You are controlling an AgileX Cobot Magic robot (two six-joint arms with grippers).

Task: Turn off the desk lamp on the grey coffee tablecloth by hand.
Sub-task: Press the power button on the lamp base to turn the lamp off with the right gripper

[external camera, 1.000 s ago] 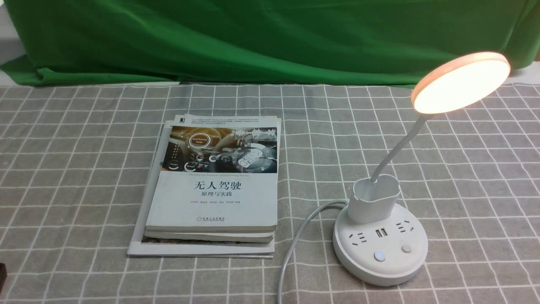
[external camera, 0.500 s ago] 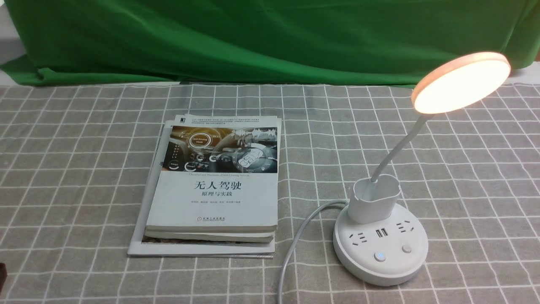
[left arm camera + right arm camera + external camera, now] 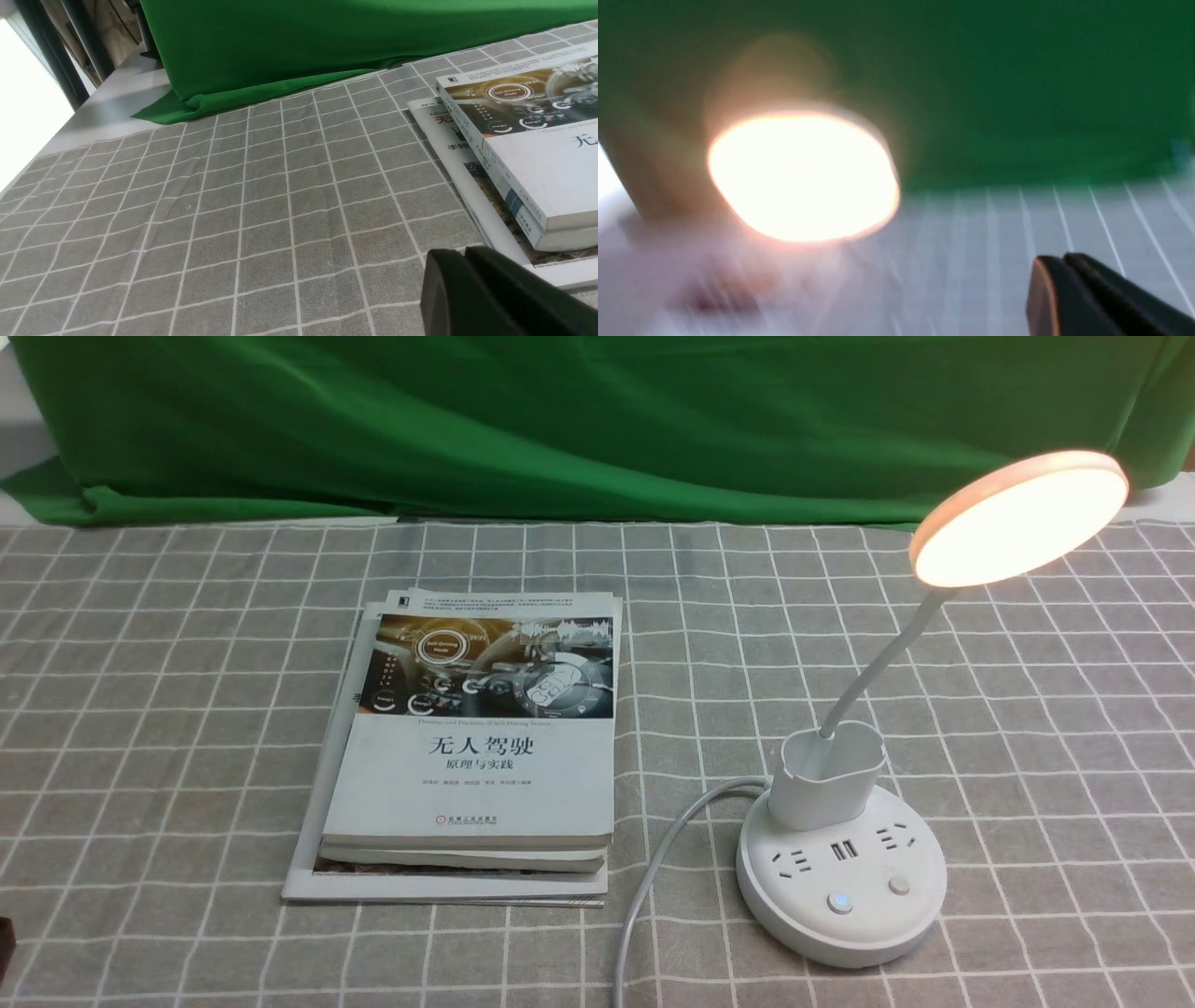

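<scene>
The white desk lamp stands at the right on the grey coffee tablecloth [image 3: 168, 709]. Its disc head [image 3: 1022, 518] glows. The bendy neck rises from the cup holder [image 3: 826, 779] on the round base [image 3: 803, 919]. The base carries a blue-lit button [image 3: 840, 902], a plain button [image 3: 899, 886] and a white cord [image 3: 653, 877]. My left gripper [image 3: 465, 254] is shut and empty, well above the cloth beside the books. My right gripper [image 3: 1059, 259] is shut and empty; its blurred view faces the lit head [image 3: 803, 177]. Only black fingertips of the hand show.
A stack of books [image 3: 476, 747] lies left of the lamp base, also in the left wrist view [image 3: 528, 154]. A green draped cloth [image 3: 560, 420] hangs along the far edge. A dark sliver [image 3: 5, 943] shows at the front view's lower left edge.
</scene>
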